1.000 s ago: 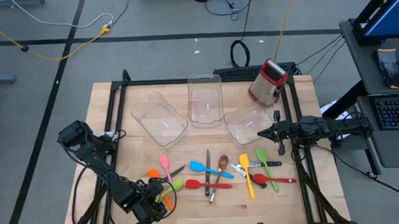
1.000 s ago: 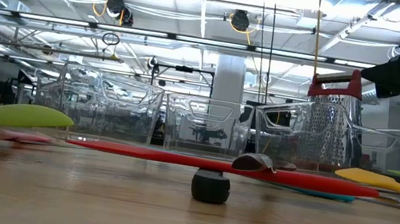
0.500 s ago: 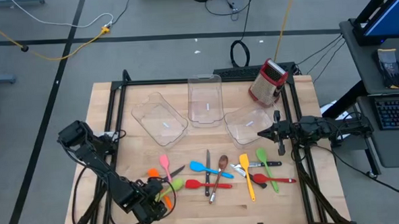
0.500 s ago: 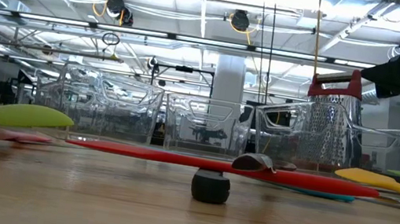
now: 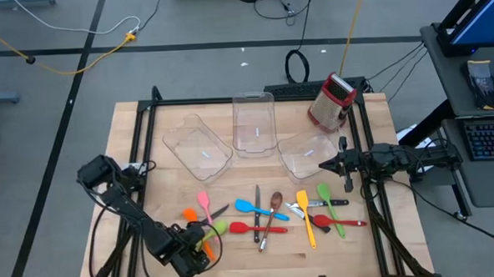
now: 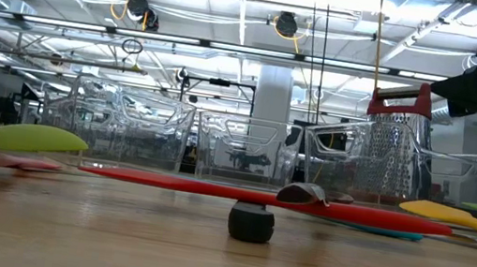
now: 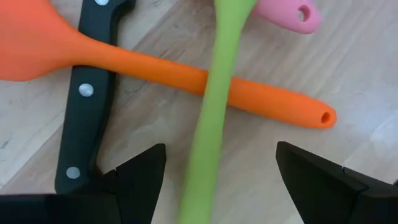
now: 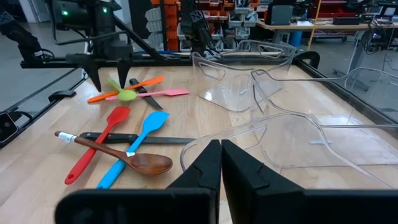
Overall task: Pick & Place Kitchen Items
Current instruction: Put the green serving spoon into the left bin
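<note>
- You had the left gripper [image 5: 197,241] low over the near-left end of the utensil row, jaws spread wide on either side of the green spoon [image 7: 210,118], nothing clamped yet. I read that as a lined-up grasp on its handle.
- The green spoon's handle lay across the orange spatula [image 7: 155,62], with a black-handled knife [image 7: 87,93] alongside and the pink spatula [image 7: 287,14] just beyond. Stacked like that, closing on the green handle alone looked feasible, since it sat on top.
- You kept the right gripper [image 5: 325,164] parked at the right edge of the tabletop [image 5: 129,127], jaws pressed shut and empty, beside a clear bin [image 5: 306,153]. Likely waiting its turn.
- The other utensils sat unsorted in the near row: blue spatula [image 5: 250,206], brown spoon [image 5: 276,202], red spatula [image 5: 244,228], yellow spatula [image 5: 304,213]. The bins at the back held none that I could see.
- The grater [image 5: 331,101] stood at the far right corner, well apart from the work.
- Only the left wrist view showed the crossing order of the handles; the high view blurred that cluster under the arm.
- The high view gave bins and both arms together.
- The low view showed the red spatula [image 6: 211,188] lying flat, but not the left pair of jaws.
</note>
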